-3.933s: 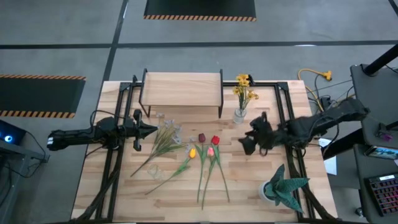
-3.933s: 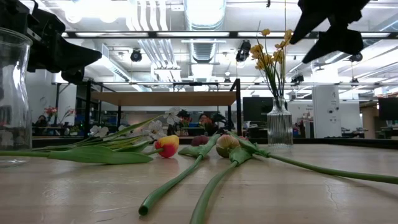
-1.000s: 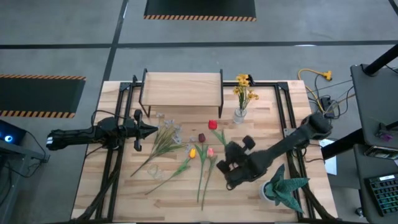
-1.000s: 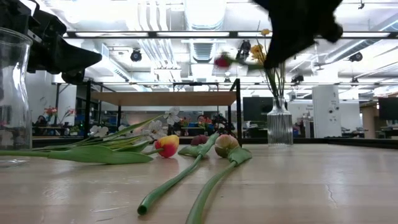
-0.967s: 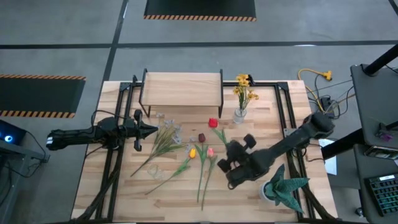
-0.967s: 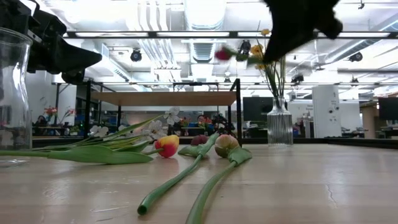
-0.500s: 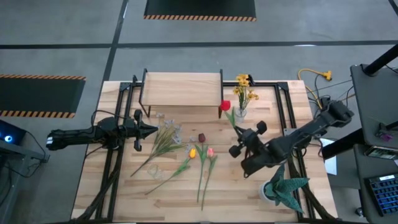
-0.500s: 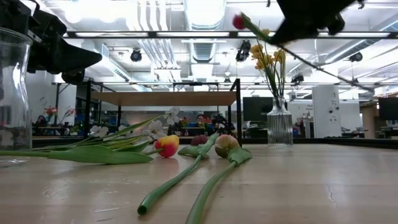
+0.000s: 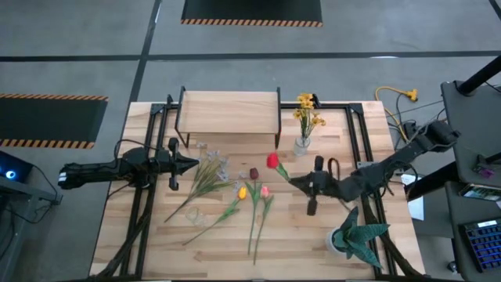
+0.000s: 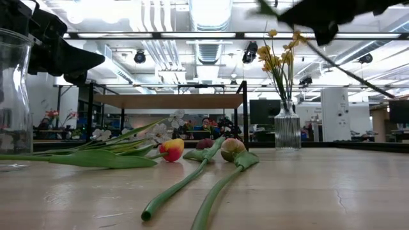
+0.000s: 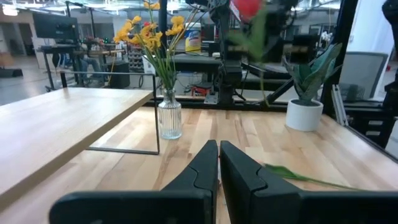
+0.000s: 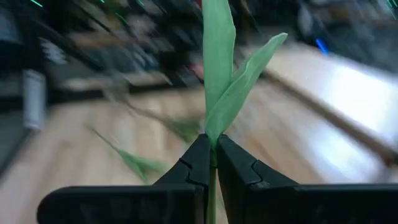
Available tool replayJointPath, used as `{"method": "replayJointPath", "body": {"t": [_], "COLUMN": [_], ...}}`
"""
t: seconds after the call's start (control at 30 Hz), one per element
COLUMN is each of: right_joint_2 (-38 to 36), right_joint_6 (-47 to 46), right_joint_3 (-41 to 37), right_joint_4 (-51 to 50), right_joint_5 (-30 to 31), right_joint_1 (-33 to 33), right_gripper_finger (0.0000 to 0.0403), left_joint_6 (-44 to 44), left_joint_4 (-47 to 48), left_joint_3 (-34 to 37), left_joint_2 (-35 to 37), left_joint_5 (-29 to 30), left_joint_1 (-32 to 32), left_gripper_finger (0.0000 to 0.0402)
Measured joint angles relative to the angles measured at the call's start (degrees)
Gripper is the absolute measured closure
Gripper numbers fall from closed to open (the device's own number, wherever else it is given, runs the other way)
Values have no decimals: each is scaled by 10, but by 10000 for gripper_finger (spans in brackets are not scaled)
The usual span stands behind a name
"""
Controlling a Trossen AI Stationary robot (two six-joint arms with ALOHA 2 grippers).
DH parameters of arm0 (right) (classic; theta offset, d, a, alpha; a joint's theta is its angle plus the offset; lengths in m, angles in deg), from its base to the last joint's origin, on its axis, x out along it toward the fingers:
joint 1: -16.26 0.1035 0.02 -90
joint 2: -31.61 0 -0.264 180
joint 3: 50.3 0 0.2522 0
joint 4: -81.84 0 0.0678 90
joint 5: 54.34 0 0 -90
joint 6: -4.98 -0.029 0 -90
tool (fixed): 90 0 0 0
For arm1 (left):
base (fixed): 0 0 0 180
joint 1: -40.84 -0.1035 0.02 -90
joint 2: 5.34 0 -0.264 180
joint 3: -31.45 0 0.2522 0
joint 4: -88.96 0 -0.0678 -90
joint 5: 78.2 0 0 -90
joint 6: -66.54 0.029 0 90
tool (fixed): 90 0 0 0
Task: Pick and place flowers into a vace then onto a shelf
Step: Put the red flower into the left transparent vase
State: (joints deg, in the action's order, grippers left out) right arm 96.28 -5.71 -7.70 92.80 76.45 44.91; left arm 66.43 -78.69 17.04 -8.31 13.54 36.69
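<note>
Here, held flower: red tulip (image 9: pixel 272 161) on a long green stem, lifted above the wooden tabletop (image 9: pixel 313 243), between the loose flowers (image 9: pixel 235 192) and the clear glass vase (image 9: pixel 302 144).
Right gripper (image 9: pixel 296 182): fingers clamped on its stem.
Left gripper (image 9: pixel 192 163): fingers pressed together, empty, near the low wooden shelf (image 9: pixel 229 110).

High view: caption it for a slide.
Right pincer carries a red tulip above the table, near the glass vase.
</note>
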Motion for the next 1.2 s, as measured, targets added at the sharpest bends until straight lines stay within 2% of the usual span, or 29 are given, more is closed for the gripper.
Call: {"method": "replayJointPath", "body": {"t": [0.17, 0.4, 0.67, 0.8, 1.03, 1.2], "right_joint_2": [-22, -12, 18, 27, 29, 35], "right_joint_6": [160, 241, 272, 326, 396, 419], "right_joint_3": [-58, -116, -135, -132, -103, -77], "right_joint_4": [209, 396, 446, 474, 522, 521], "right_joint_5": [-16, 5, 12, 9, -47, -50], "right_joint_1": [-3, -43, -130, -161, -202, -228], "right_gripper_finger": [390, 390, 390, 390, 390, 390], "left_joint_6": [1, 1, 0, 0, 0, 0], "left_joint_4": [0, 0, 0, 0, 0, 0], "left_joint_3": [0, 0, 0, 0, 0, 0], "left_joint_2": [0, 0, 0, 0, 0, 0], "left_joint_5": [0, 0, -1, -1, -1, -1], "left_joint_1": [0, 0, 0, 0, 0, 0], "left_gripper_finger": [401, 401, 401, 401, 401, 401]}}
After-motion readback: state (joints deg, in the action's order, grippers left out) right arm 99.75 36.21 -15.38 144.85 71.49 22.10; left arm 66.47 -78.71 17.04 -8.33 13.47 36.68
